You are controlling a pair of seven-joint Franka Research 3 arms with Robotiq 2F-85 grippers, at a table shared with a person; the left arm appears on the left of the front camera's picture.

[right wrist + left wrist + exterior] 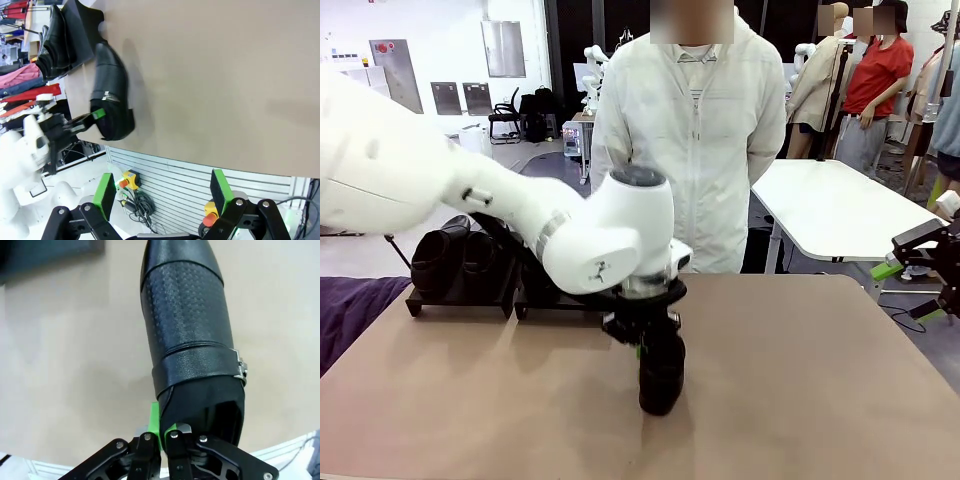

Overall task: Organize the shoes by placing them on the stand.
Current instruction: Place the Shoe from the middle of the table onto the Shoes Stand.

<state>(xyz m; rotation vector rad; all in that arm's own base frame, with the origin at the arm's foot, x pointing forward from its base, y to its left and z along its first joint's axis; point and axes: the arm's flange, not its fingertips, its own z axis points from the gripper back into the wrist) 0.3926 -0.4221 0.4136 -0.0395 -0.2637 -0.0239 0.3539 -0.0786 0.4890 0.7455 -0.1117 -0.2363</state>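
Tan tabletop (820,400) carries one black shoe (661,372) near its middle; I see no readable writing on it. My left gripper (642,340) pinches its heel edge. Three shoes (455,258) sit on the stand (460,300). My right gripper (162,192) hangs wide apart.

Lighting: bright, even, overhead indoor; front view slightly soft throughout.
Shadows: soft, short shadow under glossy black leather slip-on shoe (661,372) on matte beige tabletop (800,380), toward near edge.
Glare: pale sheen on shoe's textured upper in left wrist view; white robot arm (410,165) near overexposed.
Blur: arm casing and background softened.
Distortion: wide-angle bending at wrist-view edges.
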